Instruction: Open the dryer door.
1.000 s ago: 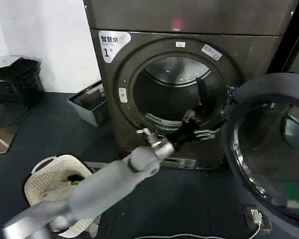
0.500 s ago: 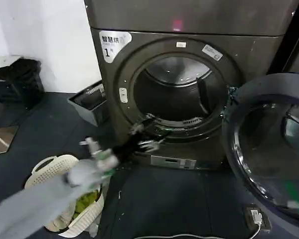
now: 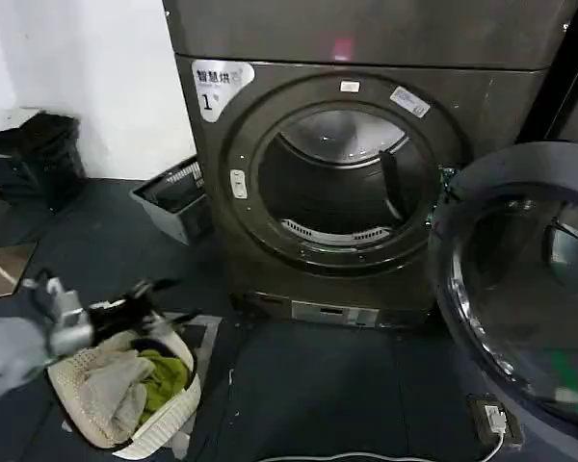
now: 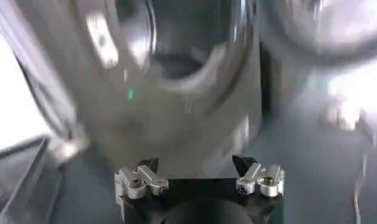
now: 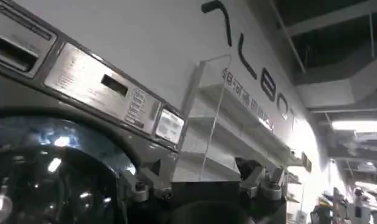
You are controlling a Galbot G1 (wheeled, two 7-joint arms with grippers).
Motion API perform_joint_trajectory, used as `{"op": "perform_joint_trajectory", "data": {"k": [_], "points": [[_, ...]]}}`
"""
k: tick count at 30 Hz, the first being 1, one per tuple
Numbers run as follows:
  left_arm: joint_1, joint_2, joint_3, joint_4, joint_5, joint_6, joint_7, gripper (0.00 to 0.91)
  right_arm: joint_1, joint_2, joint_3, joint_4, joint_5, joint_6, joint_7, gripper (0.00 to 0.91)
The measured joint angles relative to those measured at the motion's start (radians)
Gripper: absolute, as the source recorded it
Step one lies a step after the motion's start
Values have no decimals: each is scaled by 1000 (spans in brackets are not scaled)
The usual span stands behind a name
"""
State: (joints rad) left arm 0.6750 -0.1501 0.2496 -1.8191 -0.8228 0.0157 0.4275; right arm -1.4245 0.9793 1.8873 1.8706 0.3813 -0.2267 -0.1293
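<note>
I am looking at the dryer door hanging wide open on the right side of the dryer, swung out toward me on its hinge beside the drum opening, its chrome ring and dark glass facing into the room. By my judgement the opening is done.

My left gripper is hovering low on the left, over the white laundry basket on the floor, well apart from the door. Its fingers are spreading apart with nothing between them, and in the left wrist view they are pointing toward the dryer front. The door is lying far to the right of these fingers, across the whole machine face, so the left arm is the farther one from it.

My right gripper is sitting close against another machine's control panel, fingers spread and empty. Should the door need any further push, I am judging that the right arm is nearer to it.
</note>
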Motion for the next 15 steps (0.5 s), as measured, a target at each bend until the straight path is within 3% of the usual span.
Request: {"op": "perform_joint_trajectory", "data": {"k": [6,15], "points": [[25,119,39,20,150,90,29,907,11,-9,-3,13,1,-11,1,907],[38,184,96,62,277,104,84,907,-10,-14,39,12,7,-6,7,907]]}}
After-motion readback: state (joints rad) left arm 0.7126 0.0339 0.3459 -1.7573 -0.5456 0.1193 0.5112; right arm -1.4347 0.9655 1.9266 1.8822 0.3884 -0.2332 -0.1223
